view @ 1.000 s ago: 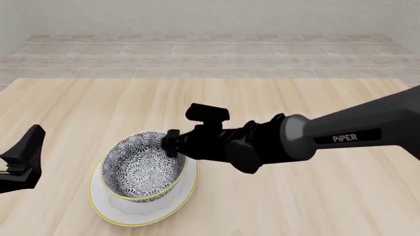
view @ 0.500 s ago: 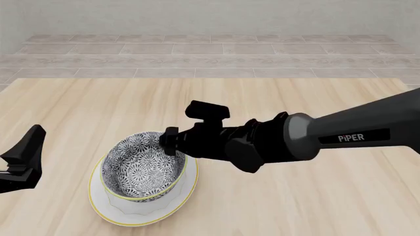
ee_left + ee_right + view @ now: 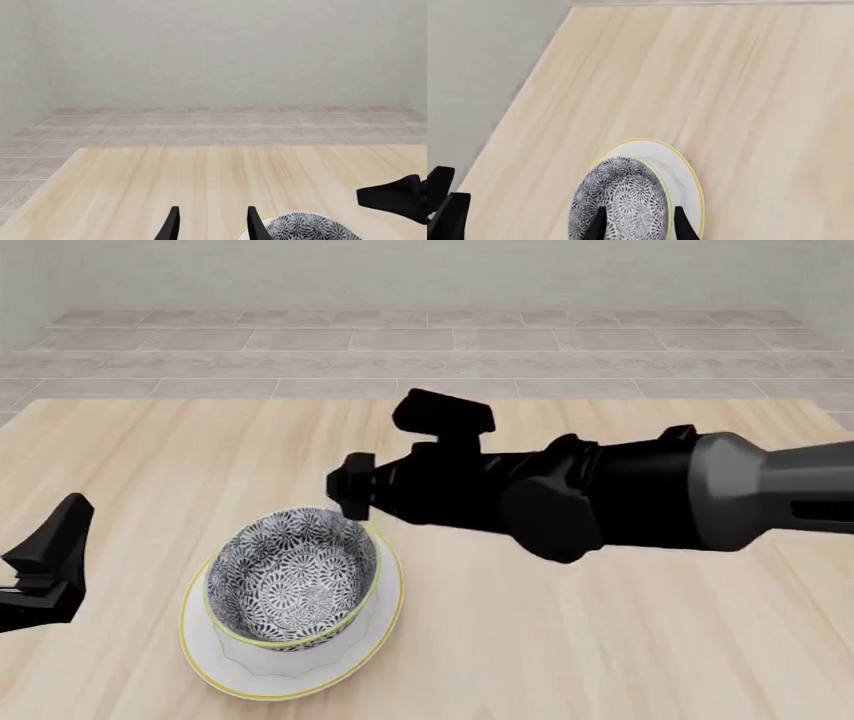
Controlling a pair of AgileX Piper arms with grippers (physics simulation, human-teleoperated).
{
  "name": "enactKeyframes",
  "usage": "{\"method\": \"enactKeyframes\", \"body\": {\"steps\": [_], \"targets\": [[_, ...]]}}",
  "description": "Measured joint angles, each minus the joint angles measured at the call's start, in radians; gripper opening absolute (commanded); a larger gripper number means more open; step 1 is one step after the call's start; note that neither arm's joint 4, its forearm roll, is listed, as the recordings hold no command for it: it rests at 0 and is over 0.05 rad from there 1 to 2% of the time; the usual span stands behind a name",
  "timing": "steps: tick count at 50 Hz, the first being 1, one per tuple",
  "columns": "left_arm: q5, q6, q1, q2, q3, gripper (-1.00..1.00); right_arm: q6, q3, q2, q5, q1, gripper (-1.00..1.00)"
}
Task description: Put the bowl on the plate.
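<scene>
The patterned bowl (image 3: 291,580) with its yellow rim sits upright inside the white plate (image 3: 267,687) at the near left of the table. My right gripper (image 3: 350,490) hovers just above and behind the bowl's far rim, not touching it. In the right wrist view its fingers (image 3: 599,222) stand apart over the bowl (image 3: 620,200) and plate (image 3: 684,175), so the right gripper (image 3: 639,226) is open and holds nothing. My left gripper (image 3: 40,565) waits at the left edge, open (image 3: 213,227), with the bowl (image 3: 307,230) beside it.
The light wooden table (image 3: 641,640) runs back to a tiled floor and a grey wall. The right arm's dark body (image 3: 627,500) spans the table's middle right. Part of the right arm (image 3: 397,197) crosses the left wrist view.
My right gripper has lifted off the bowl's far rim and risen a little. The bowl stays on the plate. The left arm has not moved.
</scene>
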Motion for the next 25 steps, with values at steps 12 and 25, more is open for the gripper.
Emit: {"method": "enactKeyframes", "body": {"steps": [12,25], "targets": [[0.009,0.003,0.000,-0.006,0.000,1.00,-0.024,0.045,-0.131,0.029,0.002,1.00],[0.012,0.007,-0.001,-0.003,0.001,1.00,0.005,0.206,-0.267,-0.083,0.010,1.00]]}}
